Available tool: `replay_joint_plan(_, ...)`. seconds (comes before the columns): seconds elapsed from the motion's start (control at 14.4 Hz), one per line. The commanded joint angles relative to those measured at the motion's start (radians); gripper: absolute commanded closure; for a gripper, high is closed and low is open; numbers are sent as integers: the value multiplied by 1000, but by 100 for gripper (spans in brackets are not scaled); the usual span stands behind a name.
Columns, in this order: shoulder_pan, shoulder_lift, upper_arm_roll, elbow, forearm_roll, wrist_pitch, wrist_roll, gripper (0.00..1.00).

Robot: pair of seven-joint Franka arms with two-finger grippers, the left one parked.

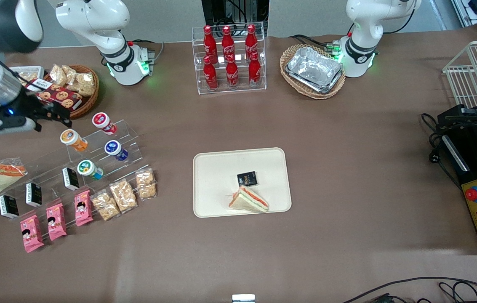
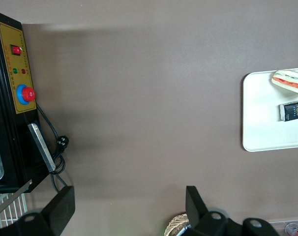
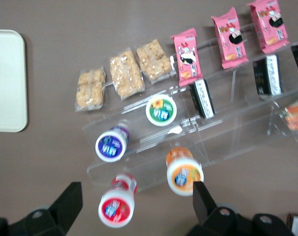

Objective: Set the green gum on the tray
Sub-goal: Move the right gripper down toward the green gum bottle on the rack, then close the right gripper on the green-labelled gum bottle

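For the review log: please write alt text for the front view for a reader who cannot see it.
The end effector hovers open above the clear stepped rack, where the green gum rests untouched. The tray, mid-table, holds a sandwich and a small black packet.
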Motion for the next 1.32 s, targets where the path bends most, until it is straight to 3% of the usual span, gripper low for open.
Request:
replay_joint_plan(0.0, 16, 152, -5, -47, 11, 198, -40, 0)
replay_joint_plan(0.21, 7, 242, -7, -140, 8, 408, -99, 0)
replay_joint_plan(0.42, -2, 316, -12, -177, 8, 525, -112, 0)
replay_joint_plan(0.9, -8, 360, -12, -183, 8, 576, -113, 0)
replay_joint_plan(0.97, -11, 362, -12, -183, 8, 576, -115, 12)
replay_joint_plan(1.11, -13, 362, -12, -183, 5, 576, -115, 61)
replay_joint_plan(1.25, -14, 364, -12, -183, 5, 576, -115, 83)
